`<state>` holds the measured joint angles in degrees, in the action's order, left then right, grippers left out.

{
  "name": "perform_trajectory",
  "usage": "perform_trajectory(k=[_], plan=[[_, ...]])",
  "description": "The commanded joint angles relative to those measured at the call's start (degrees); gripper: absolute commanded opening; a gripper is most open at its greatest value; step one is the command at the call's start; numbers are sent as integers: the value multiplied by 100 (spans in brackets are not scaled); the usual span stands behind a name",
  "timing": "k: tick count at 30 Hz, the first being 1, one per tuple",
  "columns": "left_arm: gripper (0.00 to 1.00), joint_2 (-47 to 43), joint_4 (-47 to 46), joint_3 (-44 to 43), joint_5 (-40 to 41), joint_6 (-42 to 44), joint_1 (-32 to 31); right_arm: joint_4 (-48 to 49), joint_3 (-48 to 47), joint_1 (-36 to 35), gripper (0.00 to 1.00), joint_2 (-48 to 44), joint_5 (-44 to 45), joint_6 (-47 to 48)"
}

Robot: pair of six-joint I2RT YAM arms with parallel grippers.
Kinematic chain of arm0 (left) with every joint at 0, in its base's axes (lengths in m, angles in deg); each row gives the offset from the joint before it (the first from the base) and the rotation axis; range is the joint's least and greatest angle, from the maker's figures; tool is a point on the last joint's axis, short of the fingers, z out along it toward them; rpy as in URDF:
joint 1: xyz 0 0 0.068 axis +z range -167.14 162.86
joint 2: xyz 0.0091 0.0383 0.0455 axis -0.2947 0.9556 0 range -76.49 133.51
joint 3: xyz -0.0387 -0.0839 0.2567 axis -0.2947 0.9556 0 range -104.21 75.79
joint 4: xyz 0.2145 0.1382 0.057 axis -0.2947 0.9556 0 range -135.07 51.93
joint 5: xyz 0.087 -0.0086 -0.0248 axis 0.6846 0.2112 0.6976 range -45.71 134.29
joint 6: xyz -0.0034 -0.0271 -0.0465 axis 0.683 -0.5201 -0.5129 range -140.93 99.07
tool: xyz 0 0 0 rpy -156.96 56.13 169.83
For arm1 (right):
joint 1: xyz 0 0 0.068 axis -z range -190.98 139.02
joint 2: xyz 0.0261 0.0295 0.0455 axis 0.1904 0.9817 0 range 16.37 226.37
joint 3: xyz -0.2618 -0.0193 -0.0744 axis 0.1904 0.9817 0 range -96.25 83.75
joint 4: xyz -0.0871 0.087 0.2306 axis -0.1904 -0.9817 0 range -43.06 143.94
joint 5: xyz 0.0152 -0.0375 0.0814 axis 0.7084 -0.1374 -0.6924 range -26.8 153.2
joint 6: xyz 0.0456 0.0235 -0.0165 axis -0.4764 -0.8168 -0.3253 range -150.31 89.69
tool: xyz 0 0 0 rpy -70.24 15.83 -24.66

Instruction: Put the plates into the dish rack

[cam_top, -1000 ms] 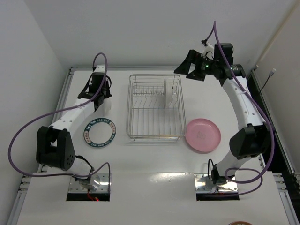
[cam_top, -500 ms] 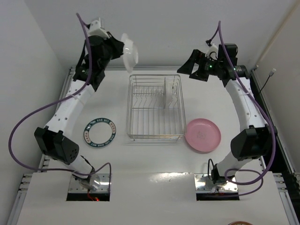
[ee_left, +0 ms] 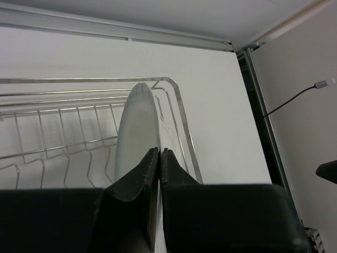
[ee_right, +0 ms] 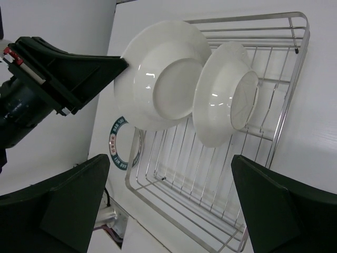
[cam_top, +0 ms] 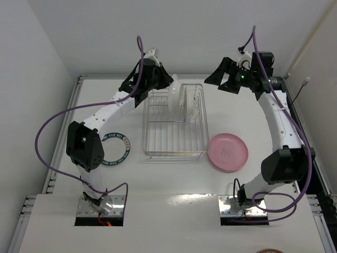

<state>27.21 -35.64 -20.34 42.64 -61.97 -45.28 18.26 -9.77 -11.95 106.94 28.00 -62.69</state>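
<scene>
My left gripper (cam_top: 167, 83) is shut on the rim of a plain white plate (cam_top: 175, 90), held on edge over the back middle of the dish rack (cam_top: 174, 154). The left wrist view shows the fingers (ee_left: 147, 168) pinching that plate (ee_left: 134, 126) above the rack wires (ee_left: 63, 80). A second white plate (cam_top: 186, 101) stands upright in the rack. The pink plate (cam_top: 227, 152) lies right of the rack. The blue-lettered plate (cam_top: 118, 150) lies left of it, partly hidden by the left arm. My right gripper (cam_top: 229, 79) is open and empty, raised behind the rack's right corner.
The right wrist view looks down on both white plates (ee_right: 163, 74) (ee_right: 224, 100), the rack (ee_right: 253, 17), the left gripper (ee_right: 68, 74) and the blue-lettered plate (ee_right: 118, 145). The back wall is close behind the rack. A metal rail edges the table on the left (cam_top: 68, 113).
My left arm lifted a white plate from the table's left side, swung it high, then brought it down over the rack's back middle. My right gripper shifted slightly right.
</scene>
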Motion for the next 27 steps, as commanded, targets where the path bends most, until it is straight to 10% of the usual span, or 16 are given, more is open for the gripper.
perform_trajectory(k=[1,27], plan=[[0,-271,-926,-151,-55,-291,28,88,52,71,100,-206,-136,109],[0,71,-662,403,832,-1099,-262,-18,105,291,100,-100,-294,109]])
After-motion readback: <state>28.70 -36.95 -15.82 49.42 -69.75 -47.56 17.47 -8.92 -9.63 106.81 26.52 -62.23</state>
